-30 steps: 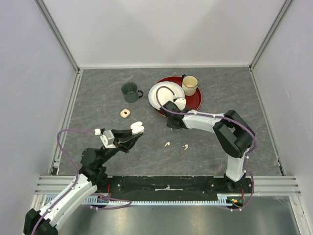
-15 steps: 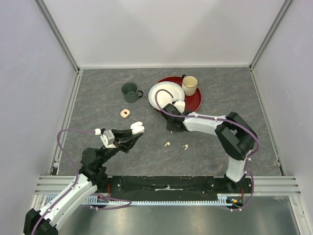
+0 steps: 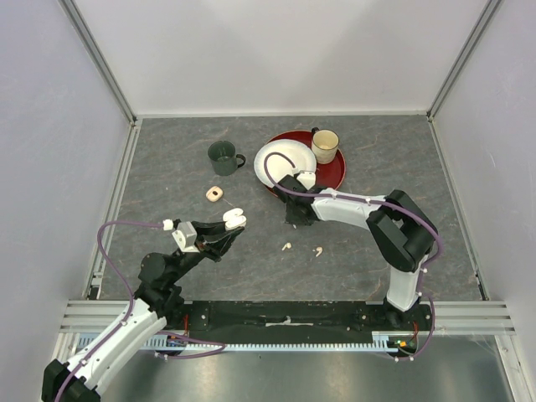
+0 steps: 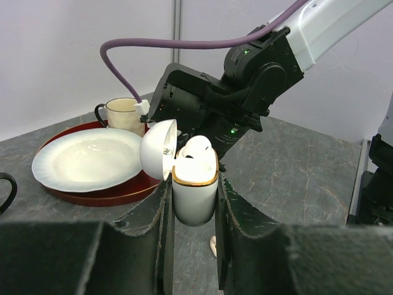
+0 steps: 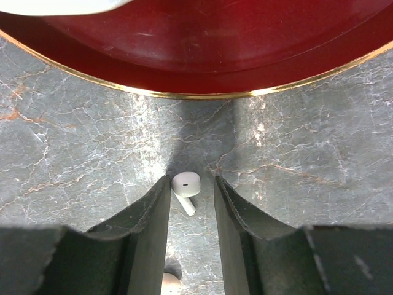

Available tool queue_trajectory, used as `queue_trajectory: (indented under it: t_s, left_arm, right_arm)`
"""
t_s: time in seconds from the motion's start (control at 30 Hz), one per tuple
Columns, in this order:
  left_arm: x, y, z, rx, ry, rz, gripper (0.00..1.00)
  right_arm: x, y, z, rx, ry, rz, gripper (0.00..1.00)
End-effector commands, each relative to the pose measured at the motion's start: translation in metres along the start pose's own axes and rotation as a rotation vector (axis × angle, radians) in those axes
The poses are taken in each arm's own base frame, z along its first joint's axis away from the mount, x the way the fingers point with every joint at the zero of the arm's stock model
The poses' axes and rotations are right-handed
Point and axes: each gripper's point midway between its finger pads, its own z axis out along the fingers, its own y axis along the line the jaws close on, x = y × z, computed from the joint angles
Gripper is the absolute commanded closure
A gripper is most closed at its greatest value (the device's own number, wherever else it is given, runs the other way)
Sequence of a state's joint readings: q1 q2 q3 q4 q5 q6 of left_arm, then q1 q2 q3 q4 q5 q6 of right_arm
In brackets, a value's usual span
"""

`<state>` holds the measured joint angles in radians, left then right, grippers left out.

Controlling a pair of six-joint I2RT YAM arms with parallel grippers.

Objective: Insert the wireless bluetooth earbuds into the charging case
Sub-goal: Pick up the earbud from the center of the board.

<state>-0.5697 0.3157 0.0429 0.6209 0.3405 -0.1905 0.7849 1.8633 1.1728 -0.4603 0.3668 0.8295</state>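
My left gripper (image 4: 194,184) is shut on the white charging case (image 4: 194,196), held upright above the table with its lid (image 4: 157,149) swung open to the left. A white earbud (image 4: 198,147) pokes out of the case's gold-rimmed top. My right gripper (image 5: 191,182) points down at the table just in front of the red tray (image 5: 202,55). Its jaws stand open around a white earbud (image 5: 185,187) lying on the stone, which touches the left finger and is clear of the right one. Two more earbuds (image 3: 286,246) (image 3: 318,250) lie between the arms.
On the red tray (image 3: 335,172) stand a white plate (image 3: 280,159) and a beige mug (image 3: 325,146). A dark green mug (image 3: 224,157) sits to its left. A small peach round item (image 3: 214,194) lies beyond the left gripper (image 3: 222,236).
The right arm's wrist has shifted slightly near the tray's front rim. The left arm and the case it holds have stayed in place.
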Motion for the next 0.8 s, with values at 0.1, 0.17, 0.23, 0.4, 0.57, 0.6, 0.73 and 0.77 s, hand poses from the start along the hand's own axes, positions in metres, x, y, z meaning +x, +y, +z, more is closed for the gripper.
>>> queue_trajectory:
  t_s: [0.1,0.17,0.23,0.4,0.57,0.6,0.73,0.77]
  left_arm:
    - [-0.0085,0.0041,0.0014,-0.017,-0.024,0.047,0.98]
    - [-0.0077,0.0039,0.0013,-0.016,-0.021,0.044,0.98]
    - [-0.0078,0.0041,0.0012,-0.017,-0.021,0.044,0.98]
    - [-0.0061,0.0053,0.0011,-0.023,-0.016,0.044,0.98]
    - [-0.0073,0.0055,0.0011,-0.024,-0.019,0.045,0.98]
    - [-0.0068,0.0053,0.0013,-0.023,-0.017,0.046,0.98]
    - [-0.0069,0.0055,0.0013,-0.024,-0.018,0.046,0.98]
    - [-0.0053,0.0062,0.0015,-0.027,-0.012,0.044,0.98]
  right_arm:
    - [0.0093,-0.0015,0.0113,0.018,0.073,-0.021,0.59]
    - [0.0104,-0.0023,0.0137,0.02,0.08,-0.03,0.59]
    - [0.0097,-0.0007,0.0142,0.017,0.078,-0.039,0.6]
    - [0.0107,0.0003,0.0168,0.016,0.088,-0.052,0.6]
    - [0.0125,-0.0004,0.0159,0.014,0.092,-0.041,0.62]
    - [0.0143,-0.0015,0.0157,0.015,0.098,-0.043,0.62]
    - [0.015,-0.0044,0.0133,0.019,0.093,-0.046,0.61]
    - [0.0137,-0.0044,0.0125,0.016,0.09,-0.043,0.62]
